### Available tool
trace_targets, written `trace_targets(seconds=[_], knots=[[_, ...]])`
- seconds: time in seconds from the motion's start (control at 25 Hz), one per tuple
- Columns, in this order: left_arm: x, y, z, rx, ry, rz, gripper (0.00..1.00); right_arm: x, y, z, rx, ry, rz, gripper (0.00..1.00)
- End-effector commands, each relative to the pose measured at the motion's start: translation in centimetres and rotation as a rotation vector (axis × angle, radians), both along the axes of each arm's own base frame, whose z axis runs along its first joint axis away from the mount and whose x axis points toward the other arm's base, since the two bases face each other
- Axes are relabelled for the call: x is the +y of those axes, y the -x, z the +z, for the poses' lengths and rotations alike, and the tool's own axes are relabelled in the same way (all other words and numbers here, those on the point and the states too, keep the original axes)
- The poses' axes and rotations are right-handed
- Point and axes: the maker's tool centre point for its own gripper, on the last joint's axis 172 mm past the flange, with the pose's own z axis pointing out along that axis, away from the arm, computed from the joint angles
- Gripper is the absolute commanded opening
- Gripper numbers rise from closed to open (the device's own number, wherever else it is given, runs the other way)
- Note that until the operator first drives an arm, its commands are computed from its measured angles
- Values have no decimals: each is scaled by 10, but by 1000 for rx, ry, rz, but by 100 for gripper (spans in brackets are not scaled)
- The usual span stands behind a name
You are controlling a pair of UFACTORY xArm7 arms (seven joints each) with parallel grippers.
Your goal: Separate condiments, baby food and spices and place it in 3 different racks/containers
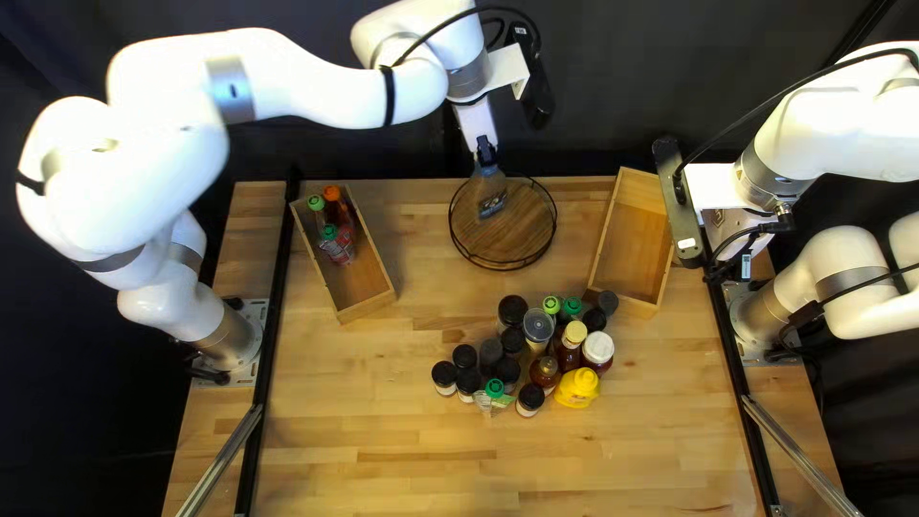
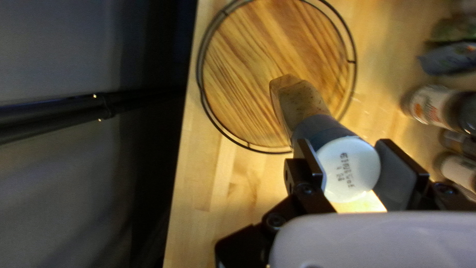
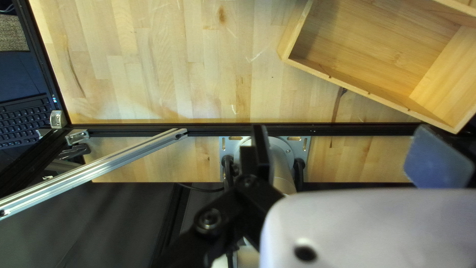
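In the top left view my left gripper [image 1: 485,155] hangs over the round wire-rimmed wooden tray [image 1: 536,235], shut on a see-through brownish container [image 1: 491,191] with a dark label. The left wrist view shows the container's pale, printed round end [image 2: 349,168] pinched between both fingers of my left gripper [image 2: 352,166], its body slanting over the round tray [image 2: 248,64]. My right gripper [image 1: 729,265] is near the table's right edge; in the right wrist view my right gripper [image 3: 349,154] stands open with nothing between its fingers. Mixed dark-lidded jars [image 1: 491,351] and a yellow bottle [image 1: 577,387] crowd mid-table.
A wooden box [image 1: 369,304] at the left of the top left view holds several bottles [image 1: 337,243] with green and orange caps. Another wooden box [image 1: 634,239], empty, lies right of the round tray, close to the jar cluster. Black rails [image 1: 271,354] line both sides.
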Motion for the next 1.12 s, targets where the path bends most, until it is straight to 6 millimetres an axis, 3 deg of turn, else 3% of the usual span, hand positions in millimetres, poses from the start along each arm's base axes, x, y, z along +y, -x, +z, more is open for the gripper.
trace_targets(seconds=[0.04,0.44,0.48,0.56,0.64,0.68,0.8,1.0,1.12], knots=[[16,-11,-18,10,-10,19,0,0,0,0,0,0,0,100],[20,-23,-39,43,-10,42,0,0,0,0,0,0,0,100],[19,-23,-39,47,-10,42,12,0,0,0,0,0,0,100],[16,-24,-40,54,-8,41,68,0,0,0,0,0,0,100],[14,-25,-39,62,-7,38,95,0,0,0,0,0,0,100],[12,-25,-39,64,-6,37,100,0,0,0,0,0,0,100],[9,-26,-35,67,-2,31,100,0,0,0,0,0,0,100],[-15,-25,-21,75,10,6,100,0,0,0,0,0,0,100],[-49,-15,-11,87,42,-31,100,0,0,0,0,0,0,100]])
